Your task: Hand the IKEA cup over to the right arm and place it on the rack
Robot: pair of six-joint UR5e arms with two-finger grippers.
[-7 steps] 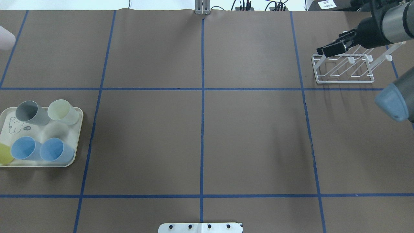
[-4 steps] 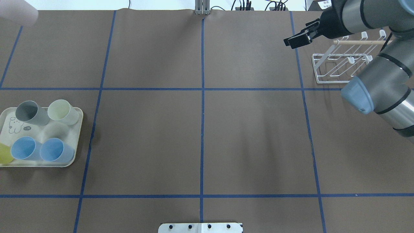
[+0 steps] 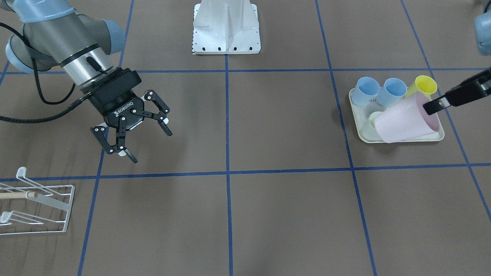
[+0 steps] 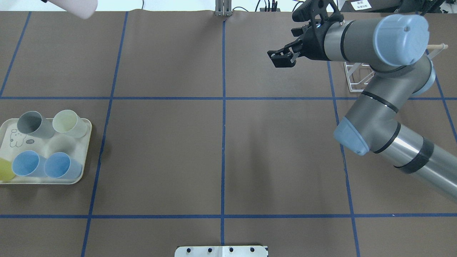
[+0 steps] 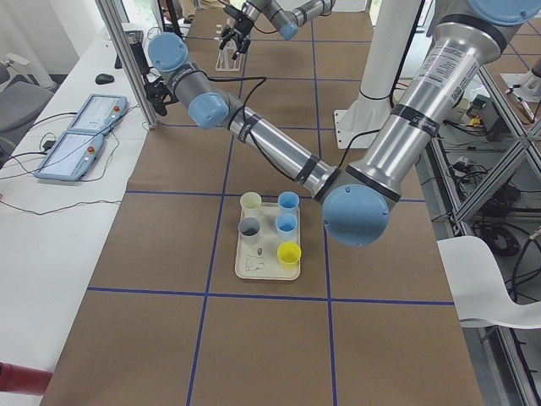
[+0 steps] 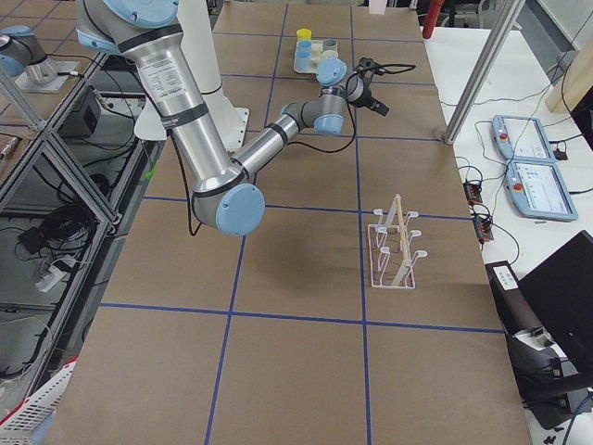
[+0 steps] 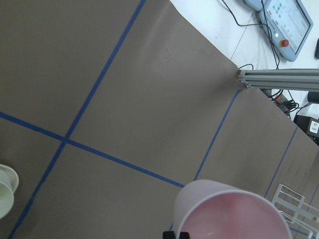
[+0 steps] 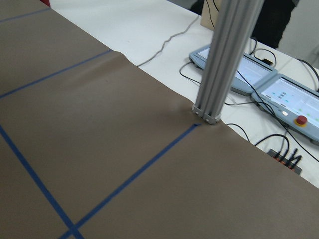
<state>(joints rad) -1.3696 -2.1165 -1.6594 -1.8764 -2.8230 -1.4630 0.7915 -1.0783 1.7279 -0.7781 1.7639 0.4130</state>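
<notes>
Slim black fingers [image 3: 437, 104] of the left gripper [image 3: 429, 109] pinch the rim of the pink IKEA cup [image 3: 402, 122], one inside the mouth and one outside. The blocky fingers [image 3: 165, 128] of the right gripper [image 3: 150, 145] stand spread wide with only air between them.

Nearest the robot's base [image 4: 221, 251], on its left side of the brown worktop [image 4: 160, 153], sits a cream tray [image 4: 79, 143] with a rabbit drawing. Five cups stand on it: a grey cup [image 4: 34, 124], a pale green cup [image 4: 69, 123], a blue cup [image 4: 26, 163], a second blue cup [image 4: 59, 166] and a yellow cup [image 4: 4, 169] at the tray's corner, cut by the overhead view's edge.

Farther out on the robot's right, the right arm [image 4: 378, 117] bends over the worktop and hides much of the white wire rack [image 6: 394, 246] from overhead. The rack stands in the far right square, its wooden dowel [image 3: 15, 194] lying across the prongs. The right gripper hangs above the worktop just inward of the rack, towards the centre line.

Farthest of all in the overhead view, the pink IKEA cup is held in the air, tipped on its side, high over the robot's left half. Only part of it shows there, at the top left edge. It is well apart from the right gripper and from the rack.
</notes>
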